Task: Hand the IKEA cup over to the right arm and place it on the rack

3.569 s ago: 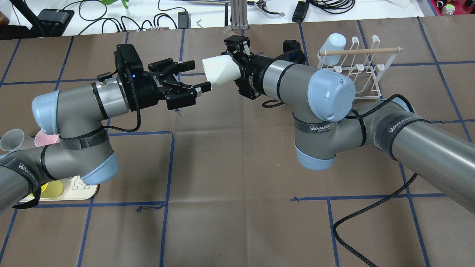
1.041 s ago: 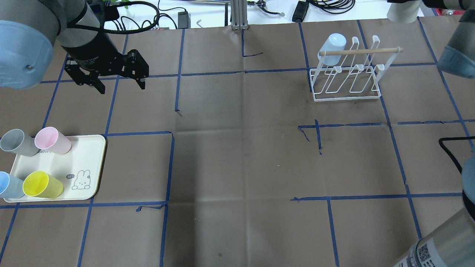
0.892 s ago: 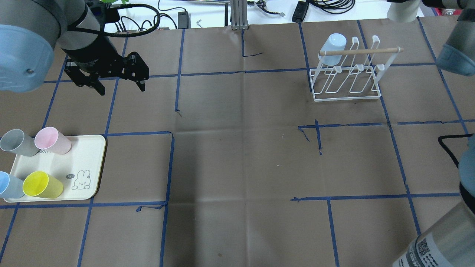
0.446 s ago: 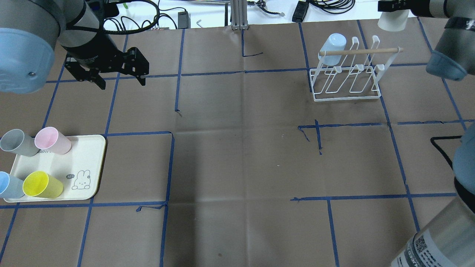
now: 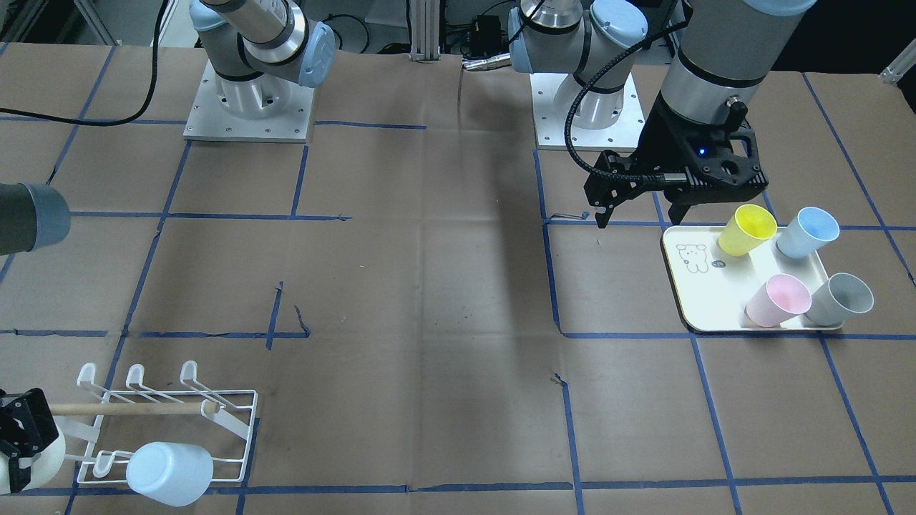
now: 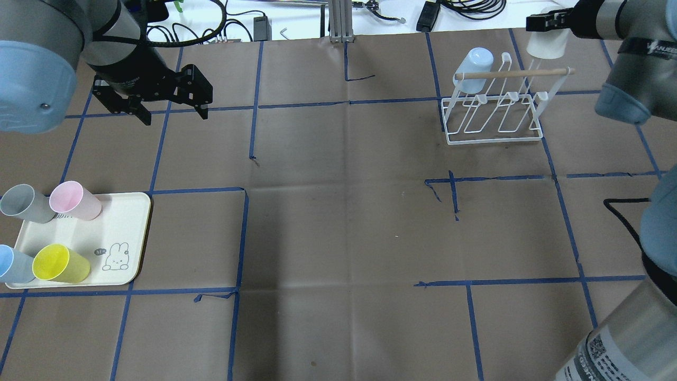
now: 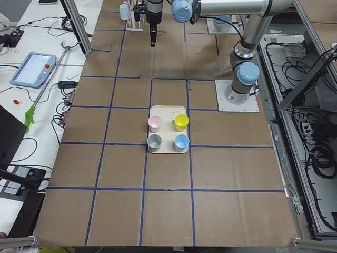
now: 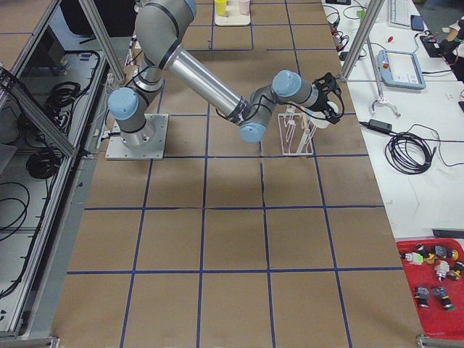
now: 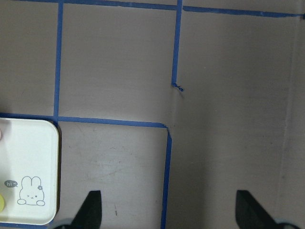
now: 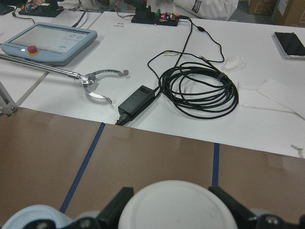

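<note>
Plastic by its look, the white IKEA cup point(image 6: 547, 46) should be light, stiff and slick, so the right tool point(image 10: 176, 210), clamped across its walls near the closed base just by the far right end of the rack point(image 6: 513, 74), has a fitting hold; the left tool point(image 6: 174, 115) hangs spread, empty.

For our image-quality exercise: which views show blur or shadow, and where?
Right wrist-mounted view: the white cup at the bottom edge looks soft, the desk behind it sharp; exterior front-facing view: a broad soft shadow darkens the middle of the table.

White-coated wire rack point(image 6: 494, 141), wooden handle point(image 6: 515, 74); matt brown paper table cover point(image 6: 344, 211)
</note>
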Robot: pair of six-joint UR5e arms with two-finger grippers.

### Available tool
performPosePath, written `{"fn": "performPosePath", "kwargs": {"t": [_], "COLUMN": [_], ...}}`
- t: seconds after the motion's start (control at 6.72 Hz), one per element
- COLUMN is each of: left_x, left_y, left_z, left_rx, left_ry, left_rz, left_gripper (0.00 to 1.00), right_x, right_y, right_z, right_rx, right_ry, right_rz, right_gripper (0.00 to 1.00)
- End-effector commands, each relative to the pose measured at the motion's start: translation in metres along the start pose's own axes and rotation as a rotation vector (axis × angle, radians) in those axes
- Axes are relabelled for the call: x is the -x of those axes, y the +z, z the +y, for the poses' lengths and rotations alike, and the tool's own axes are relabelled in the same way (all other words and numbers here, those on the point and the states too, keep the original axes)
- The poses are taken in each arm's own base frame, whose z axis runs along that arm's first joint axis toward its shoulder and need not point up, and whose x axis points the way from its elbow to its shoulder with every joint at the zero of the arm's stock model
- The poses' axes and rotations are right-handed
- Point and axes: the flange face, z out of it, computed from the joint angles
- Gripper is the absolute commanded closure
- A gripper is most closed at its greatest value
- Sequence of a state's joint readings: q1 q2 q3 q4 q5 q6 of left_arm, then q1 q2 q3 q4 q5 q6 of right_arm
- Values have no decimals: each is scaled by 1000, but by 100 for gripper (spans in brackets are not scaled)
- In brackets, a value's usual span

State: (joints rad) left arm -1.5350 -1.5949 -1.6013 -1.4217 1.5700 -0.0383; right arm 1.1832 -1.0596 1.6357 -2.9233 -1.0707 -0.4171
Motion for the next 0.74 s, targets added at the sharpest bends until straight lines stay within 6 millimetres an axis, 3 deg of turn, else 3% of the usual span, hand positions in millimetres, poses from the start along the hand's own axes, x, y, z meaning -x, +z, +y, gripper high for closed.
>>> {"fn": "performPosePath", "kwargs": {"t": [0.0, 0.59], "left_x": [0, 0], "left_y": [0, 1], "left_z": [1, 1], "left_rx": [7, 10], "left_ry": [-3, -1], "left_rz": [3, -3], "left_gripper": [1, 1], "right_x": [1, -1], "right_y": [7, 20], "right_z": [7, 20], "right_rx": [14, 35], "right_ry": [6, 19], "right_rz": [-8, -17], "right_gripper": [83, 82]}}
